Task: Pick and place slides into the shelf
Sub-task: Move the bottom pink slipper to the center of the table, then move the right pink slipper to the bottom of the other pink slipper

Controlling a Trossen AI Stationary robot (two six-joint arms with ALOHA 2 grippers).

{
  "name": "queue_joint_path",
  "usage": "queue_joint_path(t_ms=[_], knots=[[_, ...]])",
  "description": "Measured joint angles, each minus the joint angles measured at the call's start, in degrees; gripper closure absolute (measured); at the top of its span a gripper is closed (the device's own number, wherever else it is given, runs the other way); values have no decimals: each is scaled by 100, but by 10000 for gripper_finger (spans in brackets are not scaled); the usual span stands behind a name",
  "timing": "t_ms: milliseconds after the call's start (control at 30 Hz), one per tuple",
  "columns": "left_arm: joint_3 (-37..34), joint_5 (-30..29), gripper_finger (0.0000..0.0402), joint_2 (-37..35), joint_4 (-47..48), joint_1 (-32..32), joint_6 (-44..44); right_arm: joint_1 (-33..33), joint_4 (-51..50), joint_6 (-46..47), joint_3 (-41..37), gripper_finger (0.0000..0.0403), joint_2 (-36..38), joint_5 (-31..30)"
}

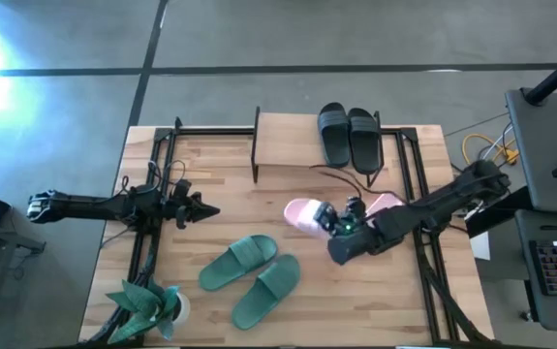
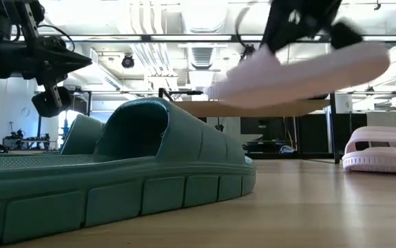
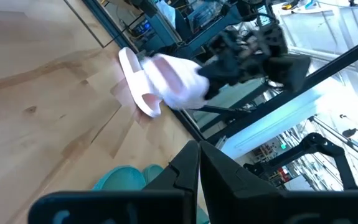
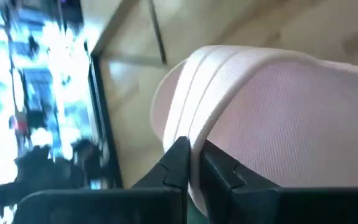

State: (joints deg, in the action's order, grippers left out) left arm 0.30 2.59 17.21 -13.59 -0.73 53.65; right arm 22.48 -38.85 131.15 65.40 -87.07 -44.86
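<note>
My right tool (image 1: 328, 221) pinches a pink slide (image 1: 304, 214) up off the surface (image 1: 220, 204). Next I set it back down near the other pink slide. My left tool (image 1: 205, 209) waits, closed.

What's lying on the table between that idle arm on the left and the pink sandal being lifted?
Only bare wood. In the high view, nothing sits between the left tool and the pink slide; the green slides lie nearer the front edge.

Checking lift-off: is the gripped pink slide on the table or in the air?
In the air: the low view shows the pink slide clear above the table.
</note>
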Motion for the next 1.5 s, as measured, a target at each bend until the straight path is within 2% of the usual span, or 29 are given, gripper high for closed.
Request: queue_joint_path(t_ms=[167,300,533,733,833,1000,1100,1167,1233,1333,1400,1500], knots=[[0,-4,402,0,5,0,2,-535,1631,133,-569,380,-501,-325],[0,-2,402,-4,1,0,7,-953,2623,127,-651,379,-1087,-273],[0,11,402,-9,1,0,155,-1189,1813,-2,-152,379,-1789,452],[0,15,402,2,2,0,149,-1193,708,-1242,421,372,-1967,510],[0,14,402,3,3,0,107,-1218,397,-1499,557,350,-1957,535],[0,17,402,31,5,0,103,-1254,195,-2507,745,304,-1925,876],[0,17,402,39,7,0,101,-1267,180,-2545,742,273,-1957,968],[0,17,402,38,4,0,101,-1279,155,-2683,733,253,-1959,1305],[0,20,402,39,7,0,101,-1276,134,-3242,732,235,-1914,1525],[0,22,402,39,5,0,101,-1203,-74,-4676,821,218,-1774,1695],[0,22,402,37,4,0,101,-1127,-428,-5638,1015,213,-1679,1835],[0,22,402,39,4,-1,101,-1056,-1253,-6902,1384,212,-1531,2434]])
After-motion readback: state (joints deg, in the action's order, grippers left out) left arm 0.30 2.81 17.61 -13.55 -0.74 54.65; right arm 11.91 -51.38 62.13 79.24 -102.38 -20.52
